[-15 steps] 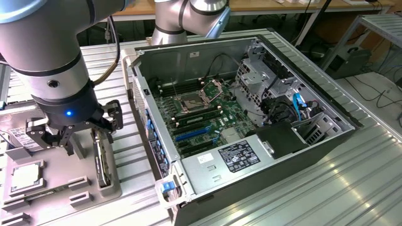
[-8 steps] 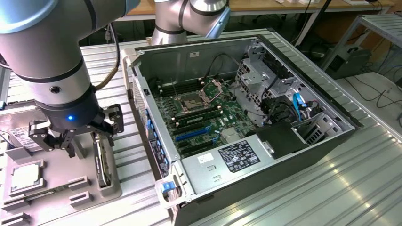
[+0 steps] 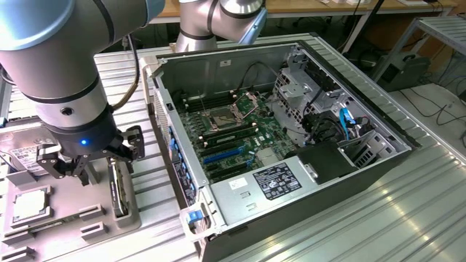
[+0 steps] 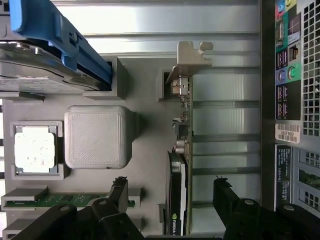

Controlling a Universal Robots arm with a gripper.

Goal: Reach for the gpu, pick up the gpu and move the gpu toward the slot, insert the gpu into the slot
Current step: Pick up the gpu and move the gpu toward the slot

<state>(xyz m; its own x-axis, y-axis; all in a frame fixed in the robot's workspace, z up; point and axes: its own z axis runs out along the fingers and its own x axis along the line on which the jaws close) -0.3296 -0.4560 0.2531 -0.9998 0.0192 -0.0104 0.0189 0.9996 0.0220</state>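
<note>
Two fingers (image 4: 225, 197) of the hand (image 4: 171, 185) are spread wide, released, one on each side of the gpu (image 4: 183, 150) and touching nothing. The gpu stands on edge in a grey tray (image 4: 147, 160), its silver end bracket (image 4: 192, 57) at the far end from the hand. Crowding it in the tray are a grey block (image 4: 97, 136) just beside it, a processor chip (image 4: 34, 149), a memory stick (image 4: 65, 199) and a hard drive (image 4: 50, 60) in a blue carrier. In the exterior view the hand (image 3: 91, 164) hangs over the tray on the slatted metal surface (image 3: 407, 218). The blue slot (image 3: 222, 157) lies on the green circuit board (image 3: 248, 136) inside the open computer case (image 3: 378, 158), whose near wall (image 3: 171, 158) stands between tray and slot.
</note>
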